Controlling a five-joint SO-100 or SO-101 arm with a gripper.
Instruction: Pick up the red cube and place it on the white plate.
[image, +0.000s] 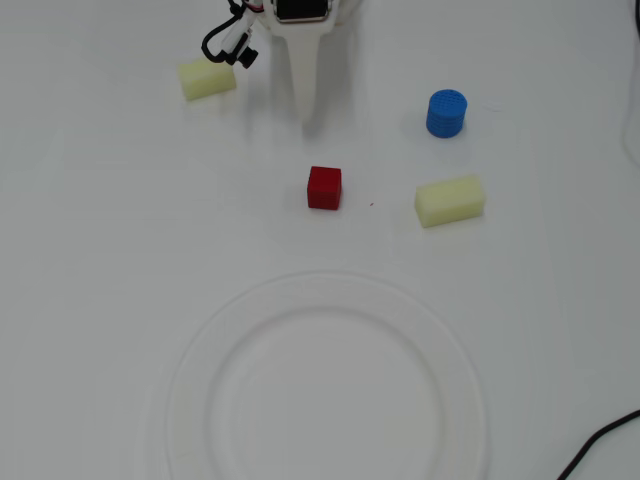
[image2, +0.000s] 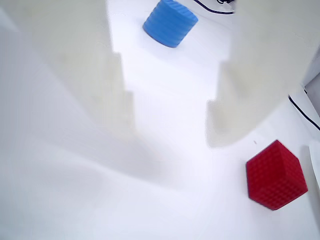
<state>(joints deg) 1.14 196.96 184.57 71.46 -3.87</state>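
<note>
White table (image: 90, 300) carries everything; the red cube (image: 324, 188) sits free near its middle, just above the white plate (image: 190, 350) in the overhead view; the gripper (image2: 170, 115) hangs spread apart, empty, beside the cube; a blue cylinder (image: 446, 113) stands to the right.

Blue cylinder (image: 446, 113) stands upright on the white counter (image: 100, 250), a pale yellow block (image: 450, 200) just below it, another yellow block (image: 207, 79) far left, black cable (image: 600, 445) bottom right.

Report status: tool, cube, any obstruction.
Tool open, empty, short of the red cube. Cube on the table, not yet on the white plate. Path from cube to plate clear.
</note>
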